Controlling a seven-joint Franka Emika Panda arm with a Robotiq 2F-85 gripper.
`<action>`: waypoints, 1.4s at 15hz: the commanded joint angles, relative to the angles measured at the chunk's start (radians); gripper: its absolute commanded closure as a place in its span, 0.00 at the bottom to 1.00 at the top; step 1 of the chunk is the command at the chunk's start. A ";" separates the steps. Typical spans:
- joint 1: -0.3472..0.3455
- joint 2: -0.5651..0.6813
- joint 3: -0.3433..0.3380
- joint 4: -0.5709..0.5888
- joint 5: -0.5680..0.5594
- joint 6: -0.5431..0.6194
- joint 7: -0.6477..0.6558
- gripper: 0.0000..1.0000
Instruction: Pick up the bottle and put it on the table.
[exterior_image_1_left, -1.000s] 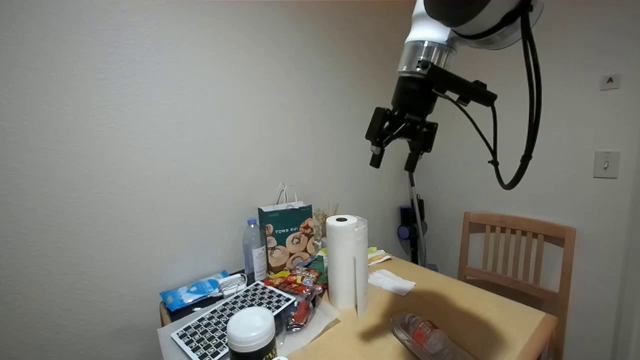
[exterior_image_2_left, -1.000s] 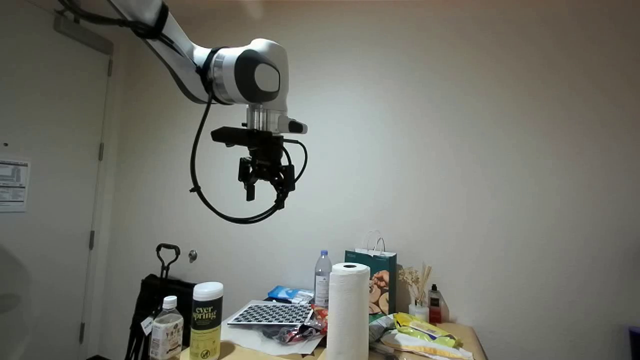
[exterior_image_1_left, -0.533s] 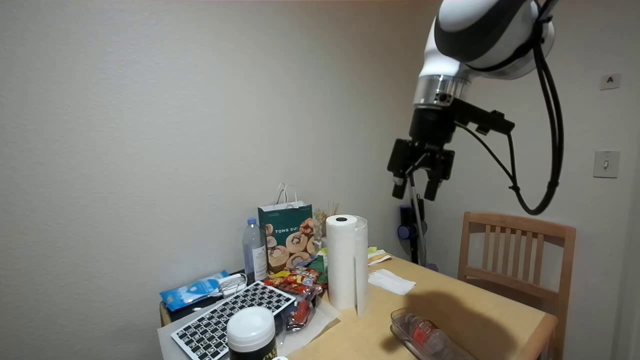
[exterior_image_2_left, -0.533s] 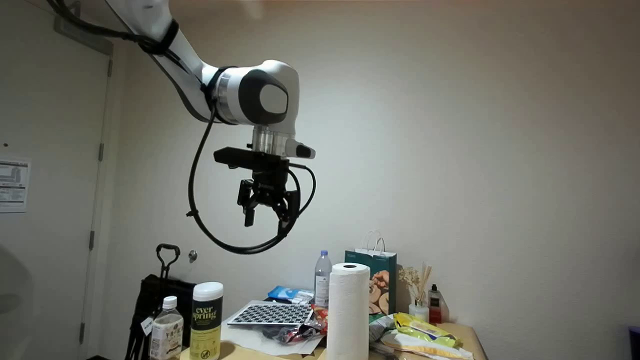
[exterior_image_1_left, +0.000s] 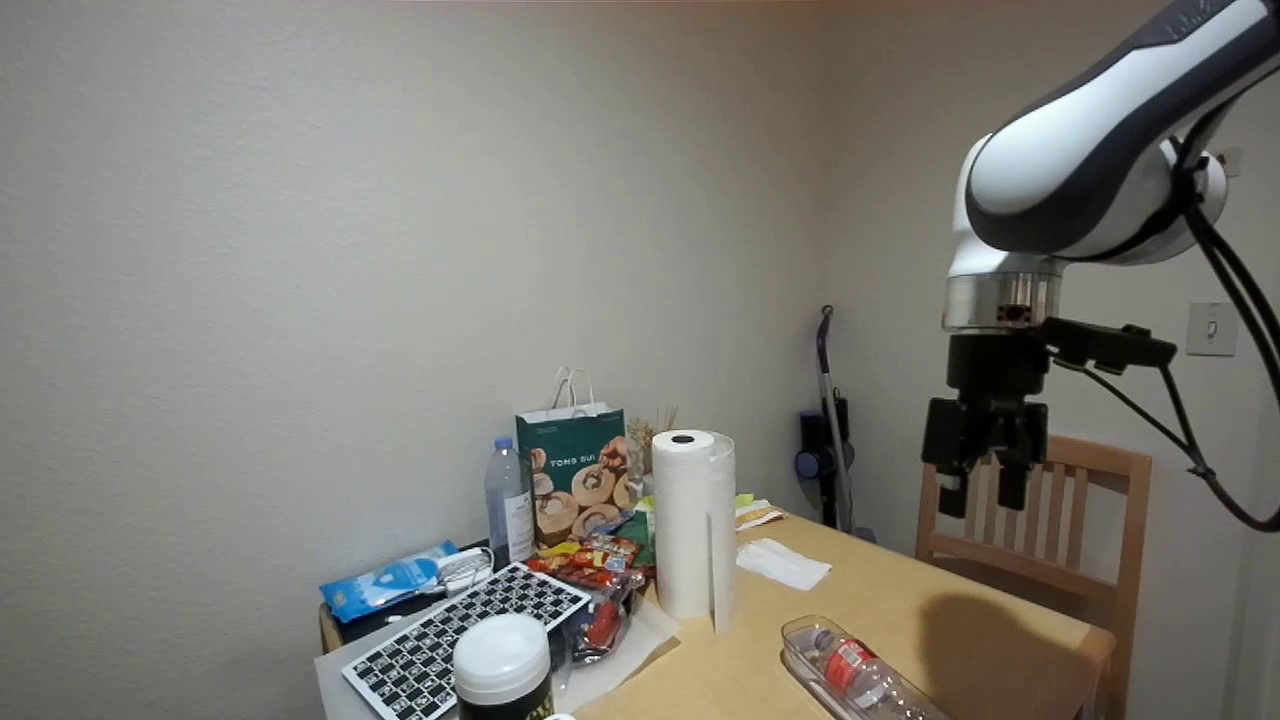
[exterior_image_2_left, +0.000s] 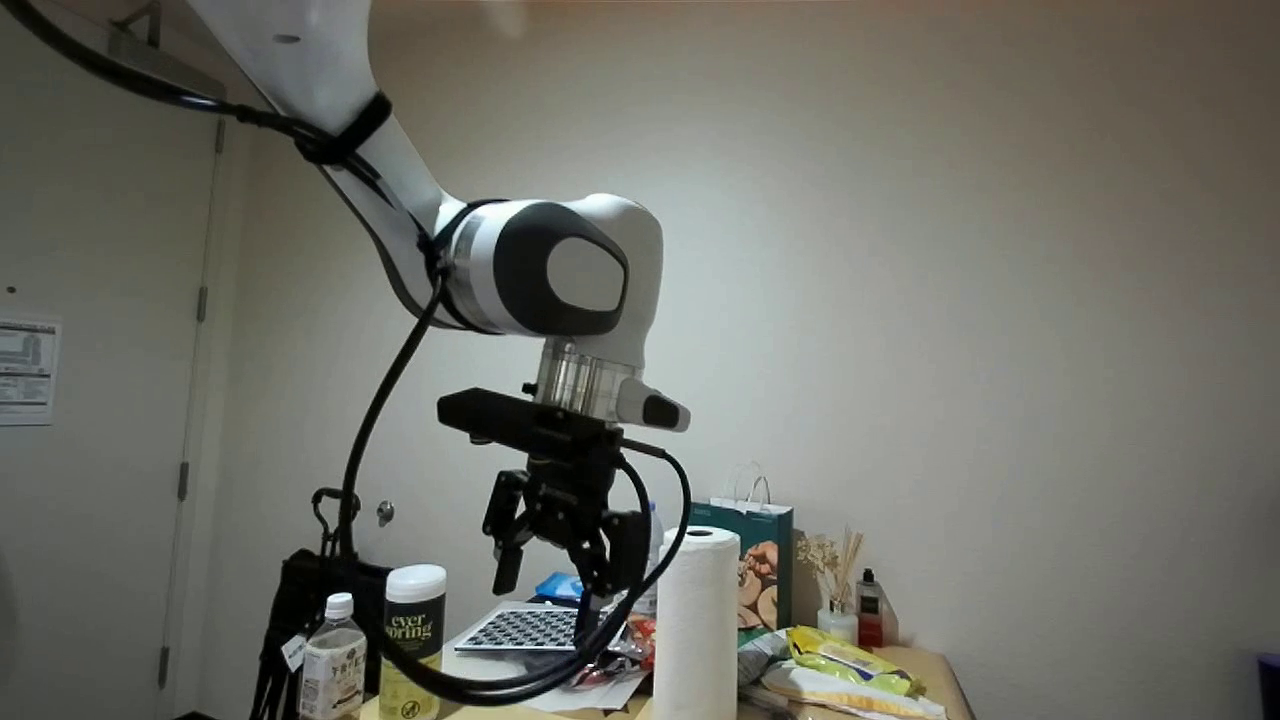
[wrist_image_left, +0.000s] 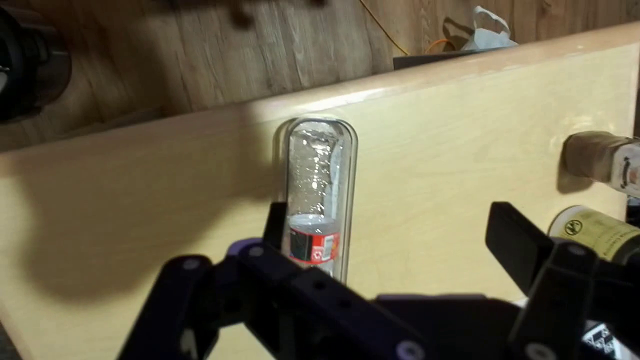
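Gripper (exterior_image_1_left: 982, 498) and arm (exterior_image_2_left: 575, 265) are sitting lower than half a second ago in both exterior views, and in an exterior view the gripper is now overlapping the slatted chair (exterior_image_1_left: 1133, 520). Jaws are standing wide apart, well above the table (exterior_image_1_left: 760, 650). Bottle (wrist_image_left: 315, 175) is lying on its side in a clear container (wrist_image_left: 351, 190), which is resting on the table. Its red label (wrist_image_left: 317, 247) is showing a dark panel; brand is coming through too small to read. In the wrist view the gripper is hiding one end of the bottle.

Canister (exterior_image_2_left: 415, 615) is reading "ever spring", black over yellow. Green paper bag (exterior_image_1_left: 572, 475) seems to be reading "TONG SUI". Small white-capped bottle (exterior_image_2_left: 333, 668) is standing just beside the canister, label too blurred to make out. Tall blue-capped bottle (exterior_image_1_left: 505, 490) is standing beside the bag, print too small. White jar (exterior_image_2_left: 838, 626) is holding dried stems (exterior_image_2_left: 820, 553) and sticks (exterior_image_2_left: 851, 553); dark-capped bottle (exterior_image_2_left: 869, 612) near it is showing red in its lower part. Red packets (exterior_image_1_left: 602, 558) are lying near the paper towel roll (exterior_image_1_left: 684, 530).
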 joint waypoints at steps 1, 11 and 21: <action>-0.017 -0.003 0.007 -0.007 -0.002 -0.002 -0.003 0.00; 0.107 0.210 0.020 0.011 0.065 0.269 -0.162 0.00; 0.106 0.388 0.058 0.090 0.054 0.316 -0.154 0.00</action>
